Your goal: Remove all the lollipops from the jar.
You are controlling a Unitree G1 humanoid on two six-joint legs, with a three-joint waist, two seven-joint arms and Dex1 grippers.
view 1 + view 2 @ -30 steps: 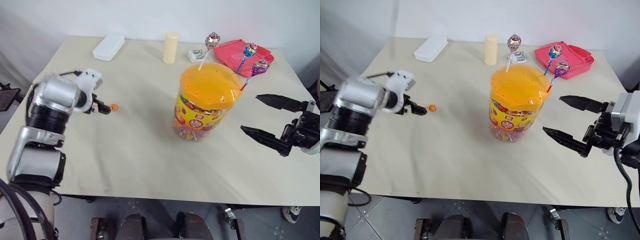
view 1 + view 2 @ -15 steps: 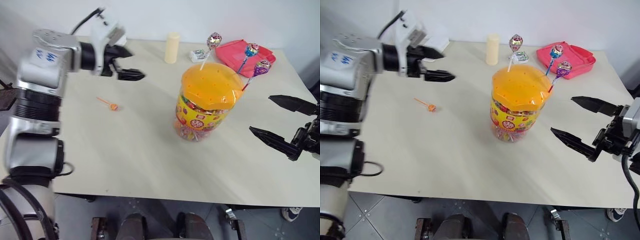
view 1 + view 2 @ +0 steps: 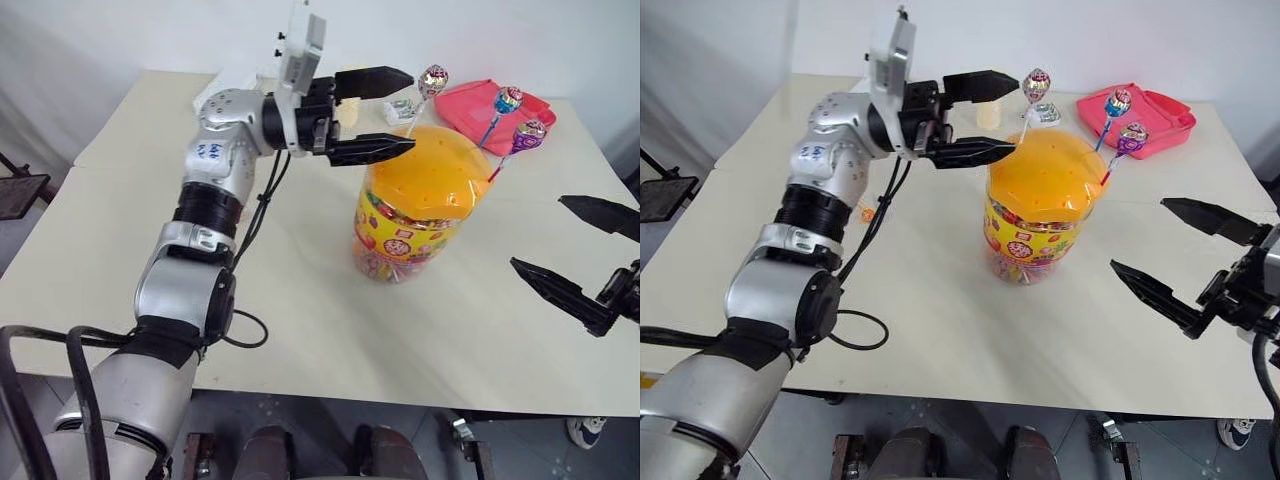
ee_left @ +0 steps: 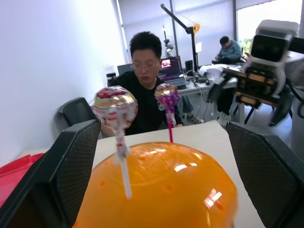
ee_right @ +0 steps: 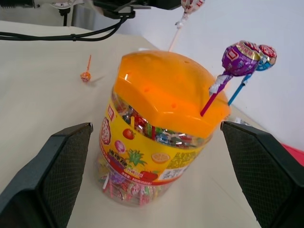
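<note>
Reaching the wide-open left gripper (image 3: 385,108) toward the pinkish lollipop (image 3: 432,80) in the jar's (image 3: 412,205) far-left lid; next, closing on its stick; right gripper (image 3: 580,255) spread empty.

I count four lollipops: three standing in the jar's (image 3: 415,195) orange lid, a pinkish one (image 3: 432,80), a blue-red one (image 3: 508,99) and a purple one (image 3: 528,130), plus one orange one (image 5: 86,75) lying on the bench (image 3: 300,310). One jar. One red tray (image 3: 470,105). One cream cylinder (image 3: 987,114). Two people sit behind, seen from the left wrist.
</note>
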